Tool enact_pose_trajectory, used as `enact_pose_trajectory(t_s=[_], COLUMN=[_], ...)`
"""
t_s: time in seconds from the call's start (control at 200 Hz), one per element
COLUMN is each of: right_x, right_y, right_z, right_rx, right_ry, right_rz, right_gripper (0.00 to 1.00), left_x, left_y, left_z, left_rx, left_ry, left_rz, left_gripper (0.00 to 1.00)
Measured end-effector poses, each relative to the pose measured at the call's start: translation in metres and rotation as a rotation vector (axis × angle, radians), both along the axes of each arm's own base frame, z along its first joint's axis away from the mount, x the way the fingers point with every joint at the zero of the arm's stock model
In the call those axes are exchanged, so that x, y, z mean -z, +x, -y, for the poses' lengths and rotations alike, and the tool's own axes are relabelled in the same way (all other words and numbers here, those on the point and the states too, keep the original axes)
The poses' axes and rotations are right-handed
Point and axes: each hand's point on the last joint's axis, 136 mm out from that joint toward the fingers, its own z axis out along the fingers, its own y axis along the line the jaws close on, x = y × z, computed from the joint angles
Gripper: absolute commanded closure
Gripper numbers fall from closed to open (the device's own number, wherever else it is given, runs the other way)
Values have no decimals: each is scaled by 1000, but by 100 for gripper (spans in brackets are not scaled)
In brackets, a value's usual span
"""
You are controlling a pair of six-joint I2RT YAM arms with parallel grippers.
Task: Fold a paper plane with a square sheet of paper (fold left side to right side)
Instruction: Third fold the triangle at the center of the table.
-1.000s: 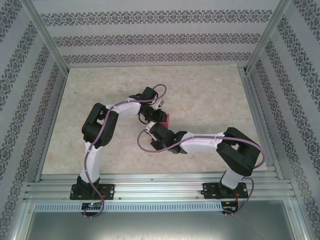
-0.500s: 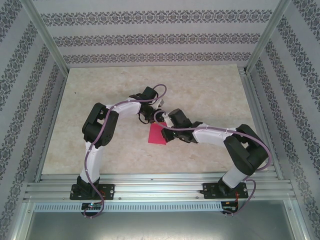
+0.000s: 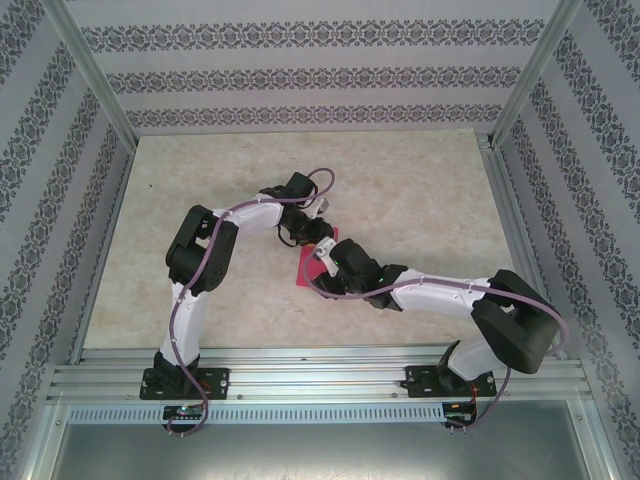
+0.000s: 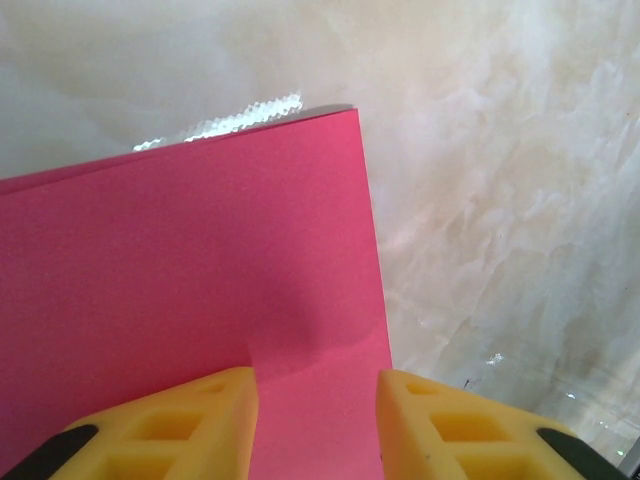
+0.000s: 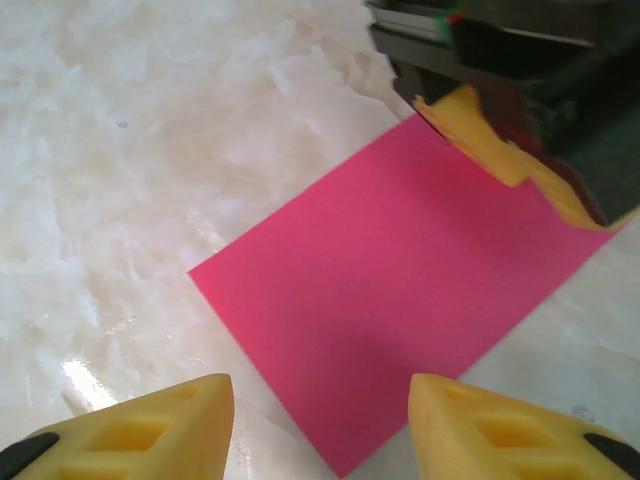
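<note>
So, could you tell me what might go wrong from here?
1. The left gripper presses just one end of the pink sheet; a push from the open right gripper, hovering near the opposite end, could slide or pivot it.
2. In the left wrist view the upper layer looks slightly raised along its far edge, so the fold may spring open or crease misaligned.

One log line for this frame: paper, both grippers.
paper: folded rectangle, flat on table | left gripper: open, tips at paper's edge | right gripper: open, over paper's corner, empty
</note>
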Motion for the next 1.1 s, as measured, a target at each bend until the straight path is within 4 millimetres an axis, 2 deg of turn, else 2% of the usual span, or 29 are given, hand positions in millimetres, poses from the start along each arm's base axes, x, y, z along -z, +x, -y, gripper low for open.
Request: enact_pose_trajectory(t_s=[0.13,0.29,0.565,0.784,1.099], right_x=[12,27,37,44,47], right_y=[-11,-9,-2,-6,-3], right_z=[-13,-29,-49,-49,-52], right_rx=[-74,-124,-174,-205,-206], right_ry=[-143,-284,-400,-443,-501], right_rz=[77,124,168,161,164], right_gripper=[43,42,39,37,48], left_x=[0,0,0,0,0], left_y=[0,0,0,0,0], left_z=[0,0,0,0,0], left_rx=[2,4,4,4,4], left_ry=[3,3,4,4,4], left_rz=[-3,-3,-3,-3,-3], left_gripper=[62,62,62,62,63])
